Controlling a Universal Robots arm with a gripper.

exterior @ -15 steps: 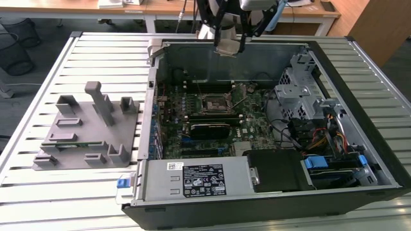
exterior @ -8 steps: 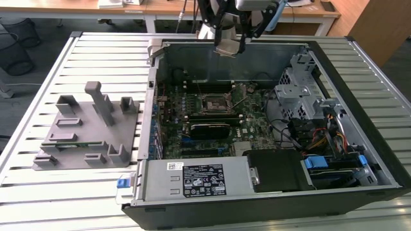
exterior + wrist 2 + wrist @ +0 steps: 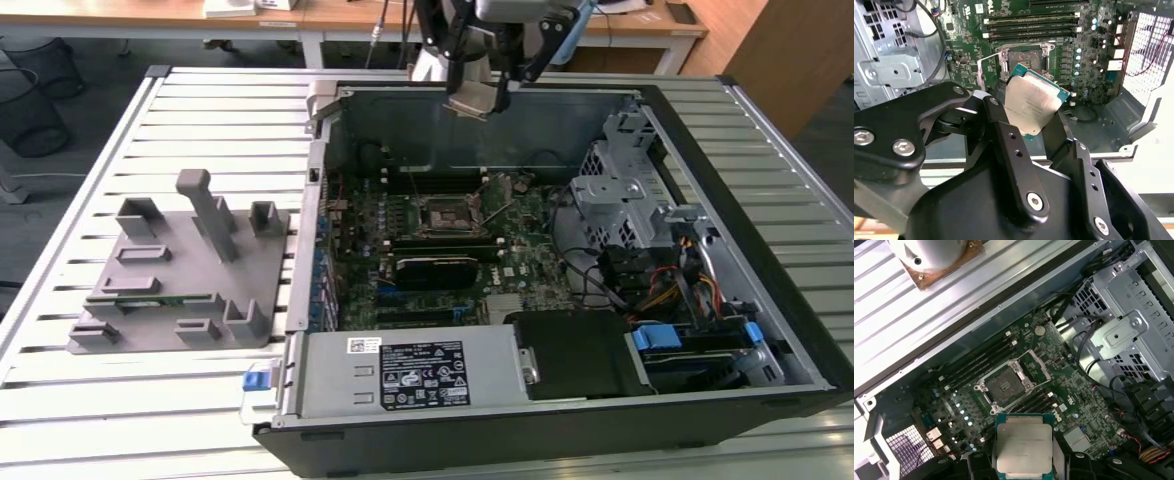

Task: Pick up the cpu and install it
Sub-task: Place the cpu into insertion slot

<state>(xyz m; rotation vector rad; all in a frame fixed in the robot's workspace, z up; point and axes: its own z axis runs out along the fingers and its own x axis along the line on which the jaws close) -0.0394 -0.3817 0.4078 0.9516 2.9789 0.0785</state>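
The cpu (image 3: 474, 103) hangs in the air over the far wall of the open computer case (image 3: 787, 330), with my gripper (image 3: 477, 92) shut on it. In both wrist views the cpu (image 3: 1031, 104) (image 3: 1024, 444) shows its silvery top and green rim, clamped at two opposite edges between the black fingers (image 3: 1004, 131). The square socket frame (image 3: 441, 215) on the motherboard lies below and nearer the exterior view's front. The socket (image 3: 1005, 383) (image 3: 1025, 56) stands open, its middle bare.
A grey plastic fixture (image 3: 180, 280) with a green memory stick (image 3: 150, 300) sits on the slatted table at the exterior view's left. Inside the case are a metal drive cage (image 3: 621, 185), cables, memory slots (image 3: 1029, 27) and a power supply (image 3: 414, 370).
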